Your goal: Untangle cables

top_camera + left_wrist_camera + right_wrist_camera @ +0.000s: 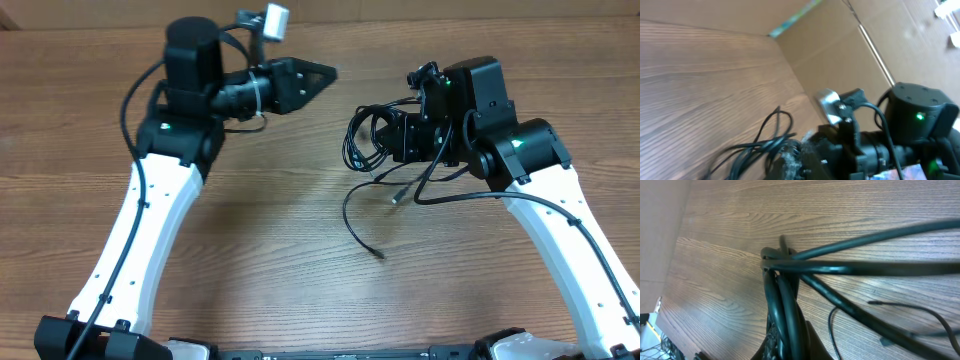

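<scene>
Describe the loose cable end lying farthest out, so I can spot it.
Start at the right gripper, shut on the coiled cables. One strand curves from that bundle over the table toward the near edge. Its plug lies alone, farther out than the shorter end.

1. your left arm point(150, 215) stretches forward on its own side, white link straight, and the wrist bends inward.
2. the left gripper point(318, 76) points right, toward the other arm, held level; its fingers meet in a point with nothing between them.
3. your right arm point(565, 215) mirrors it, wrist folded inward.
4. the right gripper point(392, 138) points left, fingers pinched tight on the cables point(358, 140).
</scene>
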Controlling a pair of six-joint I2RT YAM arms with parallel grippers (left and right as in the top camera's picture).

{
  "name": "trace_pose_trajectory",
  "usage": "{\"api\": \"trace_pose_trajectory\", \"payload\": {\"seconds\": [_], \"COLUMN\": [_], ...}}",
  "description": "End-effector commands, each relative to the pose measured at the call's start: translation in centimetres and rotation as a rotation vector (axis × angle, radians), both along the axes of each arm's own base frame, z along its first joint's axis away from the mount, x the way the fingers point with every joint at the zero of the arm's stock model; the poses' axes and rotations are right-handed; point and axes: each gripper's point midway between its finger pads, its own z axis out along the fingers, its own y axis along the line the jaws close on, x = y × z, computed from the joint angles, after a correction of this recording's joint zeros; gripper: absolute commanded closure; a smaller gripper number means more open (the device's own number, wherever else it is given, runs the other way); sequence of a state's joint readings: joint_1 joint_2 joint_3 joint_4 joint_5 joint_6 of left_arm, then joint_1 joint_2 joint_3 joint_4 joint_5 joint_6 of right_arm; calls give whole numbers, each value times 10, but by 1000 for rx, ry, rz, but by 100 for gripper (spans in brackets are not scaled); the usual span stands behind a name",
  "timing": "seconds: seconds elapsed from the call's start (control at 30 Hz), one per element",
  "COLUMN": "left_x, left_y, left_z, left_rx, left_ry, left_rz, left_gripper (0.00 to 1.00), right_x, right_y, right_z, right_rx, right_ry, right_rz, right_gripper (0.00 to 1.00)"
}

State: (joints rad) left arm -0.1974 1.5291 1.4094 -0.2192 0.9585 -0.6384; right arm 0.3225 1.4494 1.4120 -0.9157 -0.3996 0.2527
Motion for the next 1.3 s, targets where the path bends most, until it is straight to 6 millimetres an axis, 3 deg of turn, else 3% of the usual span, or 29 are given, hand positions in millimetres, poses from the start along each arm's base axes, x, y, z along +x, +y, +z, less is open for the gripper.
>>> {"api": "trace_pose_trajectory", "payload": {"seconds": [0.0, 0.13, 0.33, 0.43, 0.5, 0.53, 0.67, 0.93, 1.2, 1.27], "left_x": [-3, -19, -48, -44, -41, -40, -33, -27, -31, -33], "left_y": [12, 5, -14, -13, -9, -8, 0, 6, -3, -7], "left_z": [2, -17, -42, -53, -60, -62, -71, -76, -75, -74], "left_rx": [29, 102, 199, 259, 292, 304, 357, 398, 397, 394], "left_ry": [-27, -59, -86, -61, -42, -36, -21, -22, -28, -40], "left_rz": [-2, -81, -202, -157, -128, -117, -65, -20, -43, -51], "left_gripper": [81, 93, 92, 91, 72, 70, 69, 56, 55, 60], "right_x": [2, 1, 6, 6, 2, 1, 2, -2, -8, -7], "right_y": [2, 12, 22, 24, 28, 29, 29, 33, 41, 41], "right_z": [8, 17, 31, 33, 35, 35, 35, 38, 47, 47], "right_rx": [2, 61, 147, 162, 184, 188, 189, 213, 267, 267], "right_ry": [-35, -52, -64, -62, -53, -52, -54, -47, -48, -52], "right_rz": [13, 55, 47, 51, 75, 79, 79, 104, 155, 154], "right_gripper": [96, 96, 96, 96, 96, 96, 96, 96, 96, 96]}}
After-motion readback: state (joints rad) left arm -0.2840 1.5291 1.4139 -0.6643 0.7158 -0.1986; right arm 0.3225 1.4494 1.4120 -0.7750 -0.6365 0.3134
